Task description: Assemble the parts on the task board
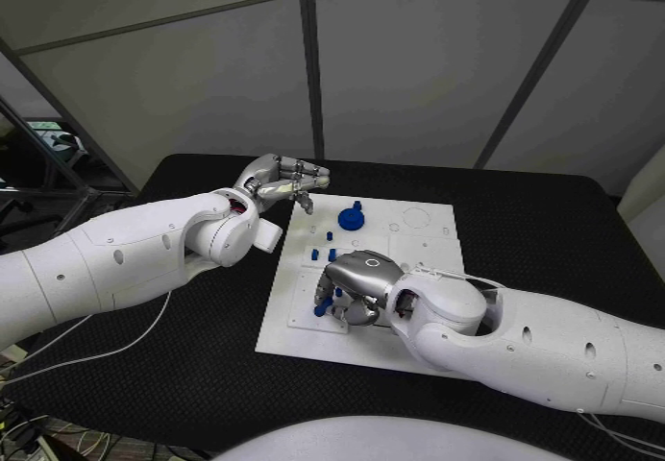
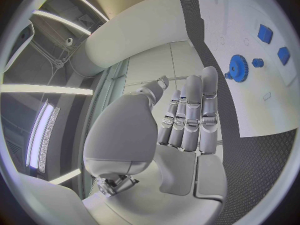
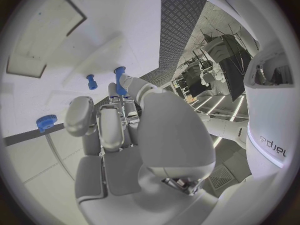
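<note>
So the task board (image 1: 416, 245) is the landmark here. The right hand (image 1: 357, 286) sits low over the board's near-left corner, fingers curled down around a small blue peg (image 3: 119, 75), and I'd guess it's working it into a socket (can't tell if it's properly pinched or just touched). The left hand (image 1: 282, 181) hangs off the board's far-left edge, fingers part-curled and close together, holding nothing, probably parked out of the way. The blue gear (image 1: 352, 218) stands toward the board's far side, with little blue pegs (image 1: 323, 254) between it and the right hand.
</note>
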### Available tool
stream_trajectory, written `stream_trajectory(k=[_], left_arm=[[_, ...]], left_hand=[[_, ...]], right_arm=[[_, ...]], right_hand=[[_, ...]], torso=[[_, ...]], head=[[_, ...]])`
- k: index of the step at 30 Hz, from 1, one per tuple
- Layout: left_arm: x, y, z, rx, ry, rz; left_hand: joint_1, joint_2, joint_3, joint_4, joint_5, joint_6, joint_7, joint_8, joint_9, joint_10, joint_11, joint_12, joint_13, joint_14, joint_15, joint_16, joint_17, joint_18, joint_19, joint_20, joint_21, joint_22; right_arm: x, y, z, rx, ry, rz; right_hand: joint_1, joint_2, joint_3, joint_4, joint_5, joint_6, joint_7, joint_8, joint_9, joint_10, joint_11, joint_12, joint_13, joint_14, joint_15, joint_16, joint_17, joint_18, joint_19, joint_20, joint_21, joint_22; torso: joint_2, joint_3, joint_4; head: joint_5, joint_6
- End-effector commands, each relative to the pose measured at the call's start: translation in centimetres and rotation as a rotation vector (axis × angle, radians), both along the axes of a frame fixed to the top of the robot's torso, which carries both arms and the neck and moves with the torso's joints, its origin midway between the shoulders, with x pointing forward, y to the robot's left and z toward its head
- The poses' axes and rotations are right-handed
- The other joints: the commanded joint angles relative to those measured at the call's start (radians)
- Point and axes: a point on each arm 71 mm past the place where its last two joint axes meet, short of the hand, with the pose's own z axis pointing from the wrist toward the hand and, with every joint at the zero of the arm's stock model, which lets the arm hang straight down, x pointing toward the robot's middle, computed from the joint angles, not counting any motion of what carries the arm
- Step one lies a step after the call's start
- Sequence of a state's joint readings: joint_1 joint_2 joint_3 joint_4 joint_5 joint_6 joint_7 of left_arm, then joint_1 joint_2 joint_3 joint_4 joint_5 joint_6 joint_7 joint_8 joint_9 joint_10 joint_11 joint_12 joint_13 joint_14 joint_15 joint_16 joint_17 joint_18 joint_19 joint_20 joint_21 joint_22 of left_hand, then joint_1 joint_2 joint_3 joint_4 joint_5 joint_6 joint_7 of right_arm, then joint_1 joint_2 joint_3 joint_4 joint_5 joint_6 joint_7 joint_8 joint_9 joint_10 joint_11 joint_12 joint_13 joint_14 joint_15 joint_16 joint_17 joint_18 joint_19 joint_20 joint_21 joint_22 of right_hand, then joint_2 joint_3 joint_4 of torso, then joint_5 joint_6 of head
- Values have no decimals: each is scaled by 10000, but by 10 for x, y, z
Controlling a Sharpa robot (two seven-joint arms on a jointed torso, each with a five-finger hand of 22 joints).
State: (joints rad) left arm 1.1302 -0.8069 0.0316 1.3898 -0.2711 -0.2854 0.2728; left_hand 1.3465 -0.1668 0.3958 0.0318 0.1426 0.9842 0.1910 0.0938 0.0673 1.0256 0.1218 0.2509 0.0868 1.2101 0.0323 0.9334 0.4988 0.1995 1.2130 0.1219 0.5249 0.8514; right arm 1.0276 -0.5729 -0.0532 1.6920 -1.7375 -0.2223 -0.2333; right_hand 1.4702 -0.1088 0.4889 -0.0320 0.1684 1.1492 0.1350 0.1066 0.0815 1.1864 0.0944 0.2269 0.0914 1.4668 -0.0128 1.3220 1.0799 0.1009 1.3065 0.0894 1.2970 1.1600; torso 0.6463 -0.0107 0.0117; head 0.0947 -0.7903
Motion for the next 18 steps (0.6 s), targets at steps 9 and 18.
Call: stream_trajectory(k=[9,18], left_arm=[[0,-1,1,-54,25,-92],[0,-1,1,-52,32,-94]], left_hand=[[5,124,-45,-8,5,-94,-2,-42,-10,-70,-4,65,1,-77,6,56,-8,-181,-13,45,-40,-15],[7,126,-55,-5,5,-104,0,-45,-11,-85,-2,73,0,-80,8,60,-15,-180,-11,46,-46,-19]], right_arm=[[-4,2,2,-571,-405,-76],[-5,7,2,-760,-517,-63]], right_hand=[[-11,-2,36,3,49,30,55,-64,-6,368,-306,30,24,226,-44,17,-21,-68,-6,-10,56,17],[-34,-10,31,6,48,33,55,-65,-7,370,-306,26,28,222,-44,9,-38,-65,-17,-8,50,8]], torso=[[-1,0,-6],[-2,-6,7]], head=[[-9,0],[-33,24]])
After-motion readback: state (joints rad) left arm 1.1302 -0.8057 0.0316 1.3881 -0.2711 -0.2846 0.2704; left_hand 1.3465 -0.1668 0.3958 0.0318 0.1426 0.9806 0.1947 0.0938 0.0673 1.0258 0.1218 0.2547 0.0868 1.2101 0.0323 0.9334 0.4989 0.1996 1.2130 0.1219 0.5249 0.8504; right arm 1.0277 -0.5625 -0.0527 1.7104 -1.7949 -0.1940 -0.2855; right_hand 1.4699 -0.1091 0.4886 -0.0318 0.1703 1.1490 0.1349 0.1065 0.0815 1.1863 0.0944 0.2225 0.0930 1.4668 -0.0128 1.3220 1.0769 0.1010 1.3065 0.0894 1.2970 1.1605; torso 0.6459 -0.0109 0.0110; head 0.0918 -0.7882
